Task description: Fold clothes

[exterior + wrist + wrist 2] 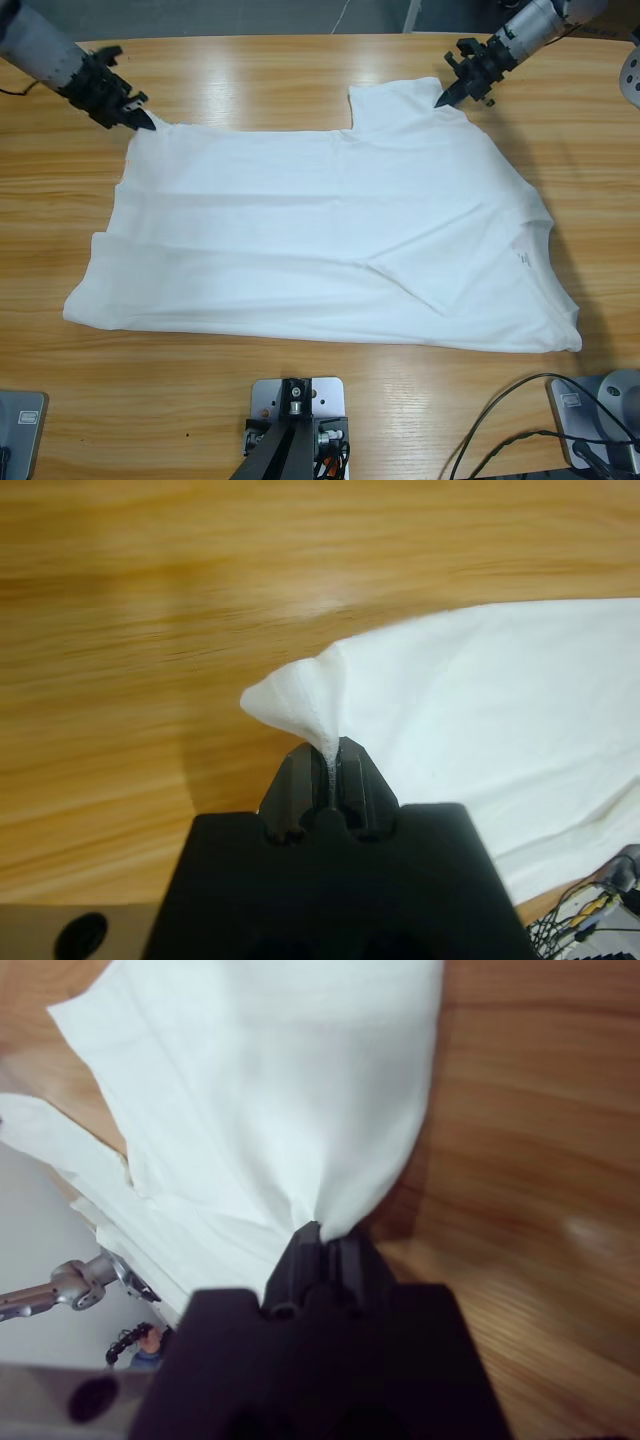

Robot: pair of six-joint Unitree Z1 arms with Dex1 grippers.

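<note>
The clothes are one white T-shirt (320, 240) spread across the wooden table, its hem side to the left and the collar end to the right. My left gripper (143, 121) is at the shirt's upper left corner, shut on a pinched peak of the cloth (300, 695). My right gripper (445, 97) is at the upper right, shut on the edge of a sleeve that sticks up from the top edge (270, 1090). Small dark lettering (521, 258) shows near the right side. A diagonal fold crosses the lower middle.
Bare wooden table (300, 80) lies behind the shirt and in a strip along the front. Black cables (520, 420) and a grey device sit at the front right edge.
</note>
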